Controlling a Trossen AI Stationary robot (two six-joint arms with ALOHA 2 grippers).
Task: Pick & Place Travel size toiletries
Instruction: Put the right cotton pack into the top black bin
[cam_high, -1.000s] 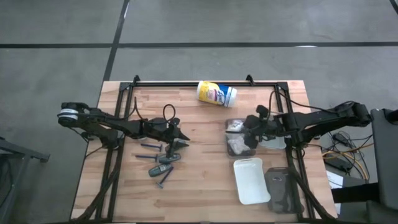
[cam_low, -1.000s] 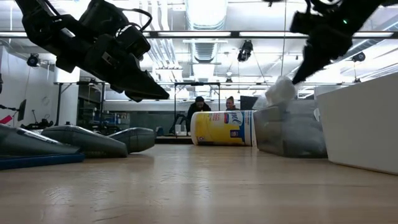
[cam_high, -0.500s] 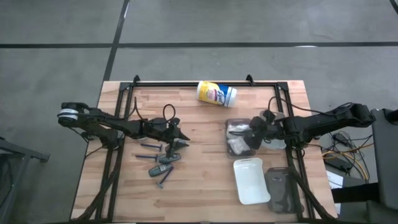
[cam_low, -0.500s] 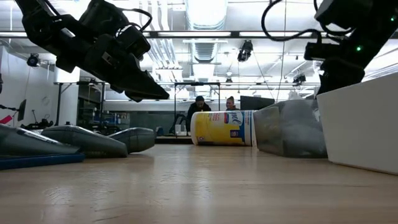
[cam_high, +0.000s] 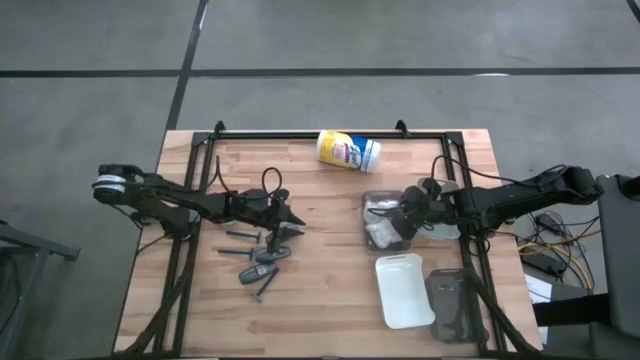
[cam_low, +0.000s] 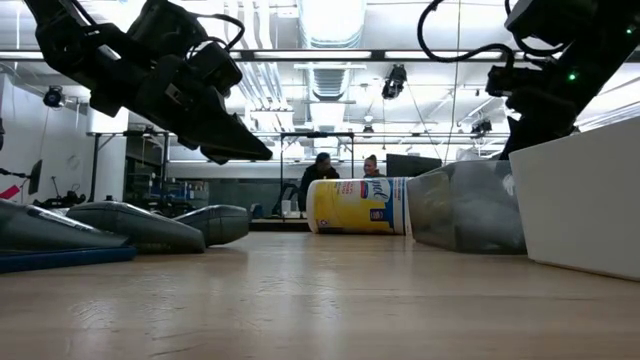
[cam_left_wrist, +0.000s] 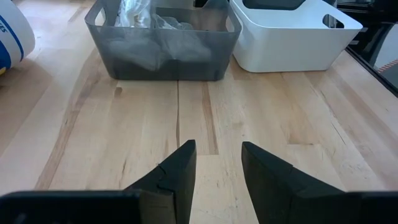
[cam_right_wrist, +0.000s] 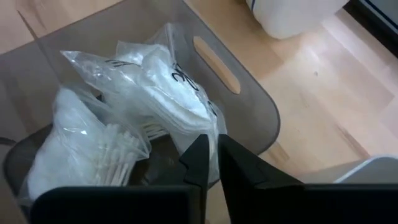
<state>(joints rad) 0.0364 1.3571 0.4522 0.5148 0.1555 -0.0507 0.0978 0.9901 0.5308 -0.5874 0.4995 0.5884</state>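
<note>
Right hand (cam_high: 405, 222) drops from above the grey bin (cam_high: 383, 205), right of centre, fingers a slit over the white packets (cam_right_wrist: 155, 93), releasing one; left hand (cam_high: 288, 222) half-open, idle.

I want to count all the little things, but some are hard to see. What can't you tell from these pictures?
- Smoky bin, high view: the right gripper covers part of it, so the white packets cannot be counted.
- Dark tubes and sticks, high view: too small to tell apart; the left gripper hides some.
- Canister label, low view: too small to read.
- Third bin, high view: contents unclear.
</note>
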